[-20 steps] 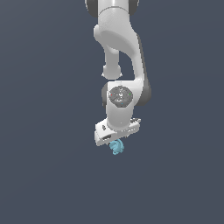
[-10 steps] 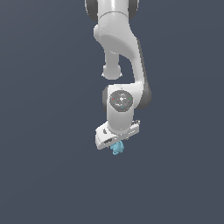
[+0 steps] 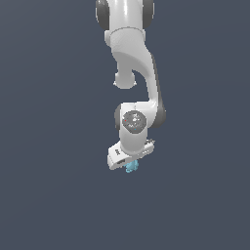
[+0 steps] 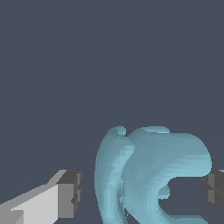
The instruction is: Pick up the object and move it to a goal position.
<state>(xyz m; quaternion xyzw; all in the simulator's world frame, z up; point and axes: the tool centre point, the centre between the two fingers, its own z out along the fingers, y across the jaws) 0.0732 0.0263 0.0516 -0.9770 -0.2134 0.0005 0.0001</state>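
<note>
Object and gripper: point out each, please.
object (image 4: 148, 175), wrist view, on its broad lobe.
gripper (image 3: 130, 165), exterior view, midway between its fingertips.

The arm (image 3: 132, 58) is showing glossy white shells all along its rounded links, with dark grey bands peeking out at the joints. A round grey cap (image 3: 134, 120) is sitting on the wrist joint, carrying tiny red and green marks. Below it the white, boxy hand (image 3: 128, 155) is bearing a small dark mark on its side. In the wrist view, the fingers (image 4: 65, 199) are appearing as white blocks ending in dark grey, ridged pads.
</note>
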